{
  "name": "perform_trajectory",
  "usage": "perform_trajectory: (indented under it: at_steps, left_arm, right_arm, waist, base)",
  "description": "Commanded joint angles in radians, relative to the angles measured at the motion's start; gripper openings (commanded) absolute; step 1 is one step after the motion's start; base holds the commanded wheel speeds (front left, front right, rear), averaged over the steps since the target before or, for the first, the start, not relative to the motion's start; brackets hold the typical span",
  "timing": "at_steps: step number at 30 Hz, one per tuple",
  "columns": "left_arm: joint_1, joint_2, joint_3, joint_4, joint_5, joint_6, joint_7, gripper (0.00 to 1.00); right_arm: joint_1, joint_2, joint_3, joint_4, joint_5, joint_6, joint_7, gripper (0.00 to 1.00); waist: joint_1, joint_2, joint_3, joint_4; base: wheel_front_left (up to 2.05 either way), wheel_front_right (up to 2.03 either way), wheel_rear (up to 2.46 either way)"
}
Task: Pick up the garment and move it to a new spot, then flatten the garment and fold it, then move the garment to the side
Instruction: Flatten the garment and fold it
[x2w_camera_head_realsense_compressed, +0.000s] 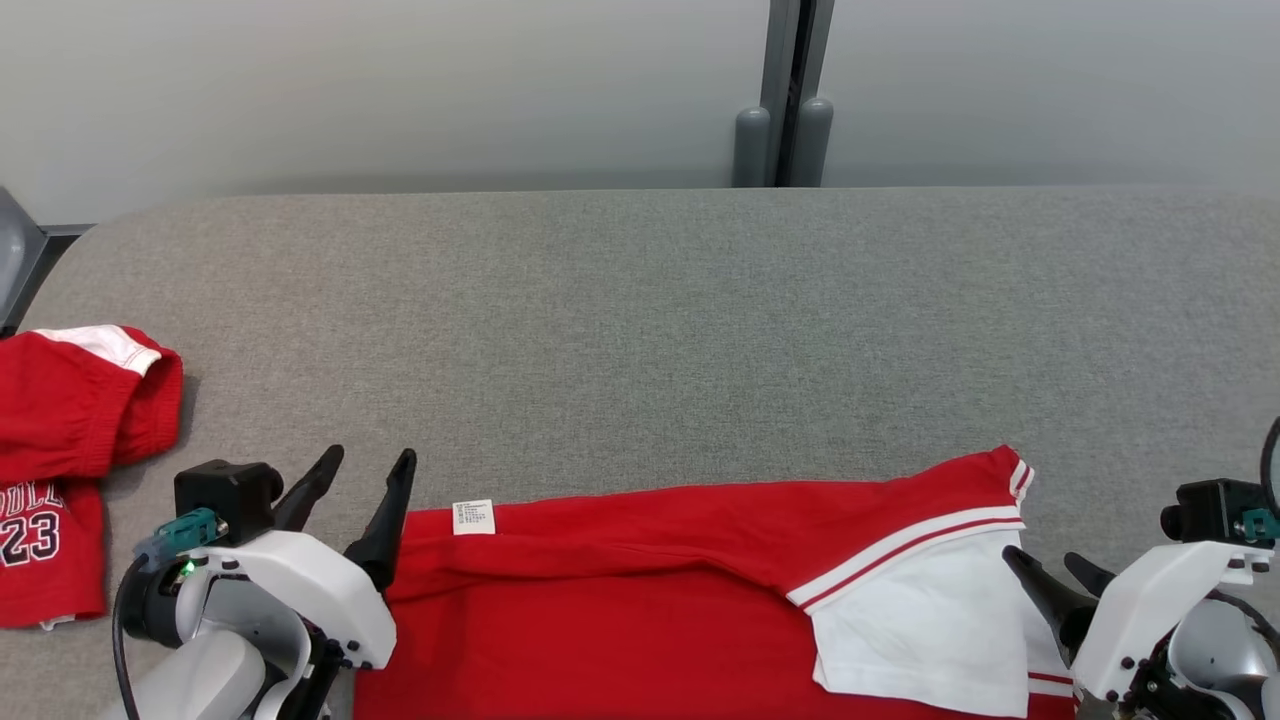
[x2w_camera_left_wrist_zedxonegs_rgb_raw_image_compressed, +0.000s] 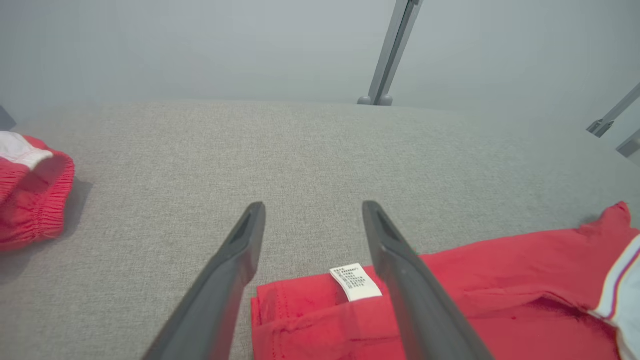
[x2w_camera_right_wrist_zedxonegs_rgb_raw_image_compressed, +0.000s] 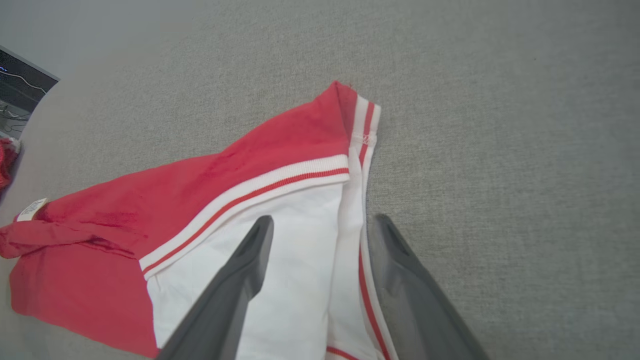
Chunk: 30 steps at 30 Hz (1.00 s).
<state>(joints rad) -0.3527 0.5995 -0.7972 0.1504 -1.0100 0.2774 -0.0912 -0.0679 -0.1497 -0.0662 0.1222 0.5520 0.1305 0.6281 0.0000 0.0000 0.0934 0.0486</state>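
Note:
The garment (x2w_camera_head_realsense_compressed: 640, 590) is red with white panels and red-white striped trim, lying along the near edge of the grey table (x2w_camera_head_realsense_compressed: 640, 330), folded lengthwise. A white care label (x2w_camera_head_realsense_compressed: 474, 516) shows at its left end, also visible as the label (x2w_camera_left_wrist_zedxonegs_rgb_raw_image_compressed: 356, 282) in the left wrist view. My left gripper (x2w_camera_head_realsense_compressed: 368, 462) is open, its fingers well above the table near the garment's left end. My right gripper (x2w_camera_head_realsense_compressed: 1042, 562) is open over the white sleeve end (x2w_camera_right_wrist_zedxonegs_rgb_raw_image_compressed: 300, 240), with nothing pinched between its fingers.
A second red garment (x2w_camera_head_realsense_compressed: 70, 450) printed with "23" lies at the table's left edge, seen as red cloth with an elastic hem (x2w_camera_left_wrist_zedxonegs_rgb_raw_image_compressed: 35, 200) in the left wrist view. A grey post (x2w_camera_head_realsense_compressed: 790, 100) stands behind the table against a pale wall.

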Motion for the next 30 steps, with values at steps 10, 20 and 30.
perform_trajectory:
  at_steps: [10,20,30]
  left_arm:
    - [0.031,-0.075,0.123,0.045,0.101,0.016,-0.173,1.00]
    - [0.122,-0.201,0.324,0.055,0.267,-0.079,-0.174,1.00]
    - [0.130,-0.275,0.401,0.118,0.345,-0.159,-0.174,1.00]
  right_arm:
    - [-0.034,0.042,-0.027,0.107,-0.081,0.001,-0.065,1.00]
    - [-0.070,0.066,-0.063,0.208,-0.091,0.001,-0.079,1.00]
    - [-0.102,0.097,-0.032,0.317,-0.061,0.001,0.014,1.00]
  waist:
    - [0.0000,0.0000,0.003,0.026]
    - [0.0000,0.0000,0.020,0.036]
    - [0.0000,0.0000,0.021,0.046]
  base:
    - [0.00,0.00,0.00]
    - [0.00,0.00,0.00]
    - [0.00,0.00,0.00]
